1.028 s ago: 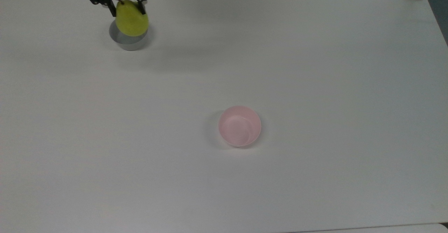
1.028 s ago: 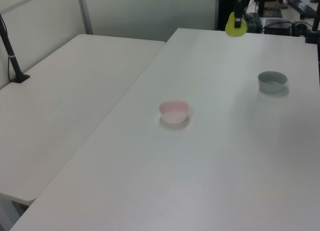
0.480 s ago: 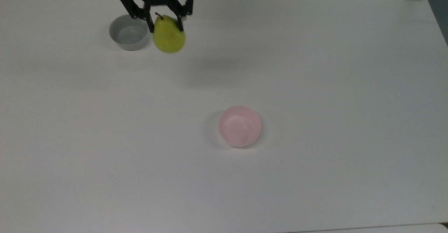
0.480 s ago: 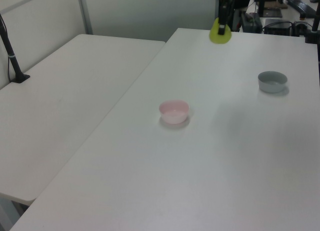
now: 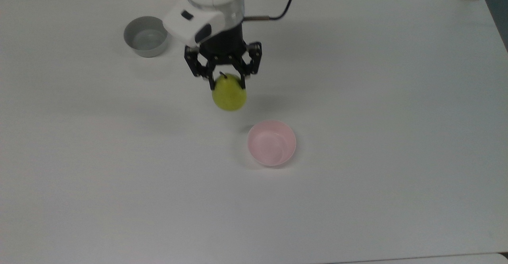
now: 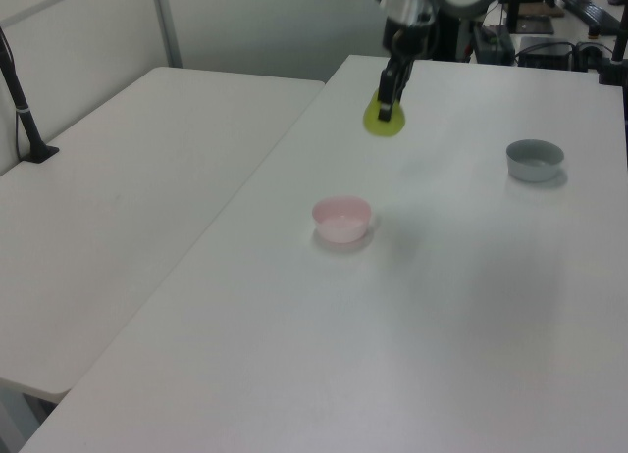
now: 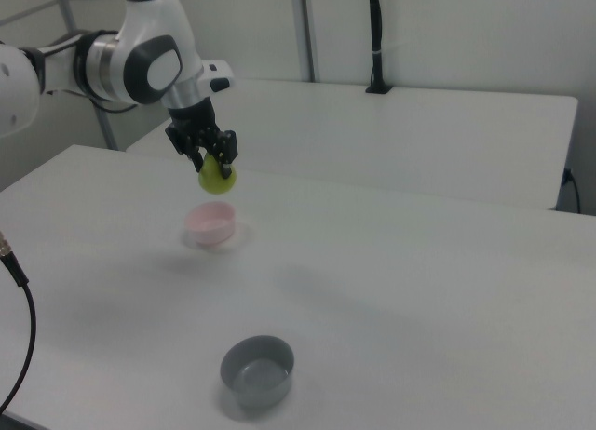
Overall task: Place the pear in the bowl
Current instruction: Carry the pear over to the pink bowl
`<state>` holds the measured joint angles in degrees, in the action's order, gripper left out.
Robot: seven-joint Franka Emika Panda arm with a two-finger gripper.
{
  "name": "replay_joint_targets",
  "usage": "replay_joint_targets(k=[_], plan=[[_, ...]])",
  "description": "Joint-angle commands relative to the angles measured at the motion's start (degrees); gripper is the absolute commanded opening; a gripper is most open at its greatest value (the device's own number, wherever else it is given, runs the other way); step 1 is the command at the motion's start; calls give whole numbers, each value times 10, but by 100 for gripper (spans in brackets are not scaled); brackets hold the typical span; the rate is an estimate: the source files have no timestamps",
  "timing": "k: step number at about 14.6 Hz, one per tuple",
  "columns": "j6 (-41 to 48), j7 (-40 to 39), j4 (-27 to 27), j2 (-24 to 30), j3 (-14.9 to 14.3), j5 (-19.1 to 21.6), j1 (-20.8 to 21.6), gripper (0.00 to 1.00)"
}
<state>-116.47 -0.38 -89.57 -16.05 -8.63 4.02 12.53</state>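
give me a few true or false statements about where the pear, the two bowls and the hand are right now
1. The hand is shut on the pear, held above the table. True.
2. The pear lies inside the pink bowl. False: the pink bowl is empty and the pear hangs in the air, short of it.
3. The grey bowl holds nothing. True.
4. The two bowls touch each other. False: they stand well apart.
5. In the top view the pink bowl sits to the pear's lower right. True.

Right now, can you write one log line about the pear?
gripper: shut on pear | pear: in air, not over pink bowl | grey bowl: empty
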Motion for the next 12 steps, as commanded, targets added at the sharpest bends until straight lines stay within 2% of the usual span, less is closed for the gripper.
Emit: replay_joint_targets(k=[1,5,12], plan=[[-66,-1,-1,-32,-5,10,21,0],[-82,-36,-1,-56,-4,9,41,0],[-136,-30,4,-106,10,8,48,0]])
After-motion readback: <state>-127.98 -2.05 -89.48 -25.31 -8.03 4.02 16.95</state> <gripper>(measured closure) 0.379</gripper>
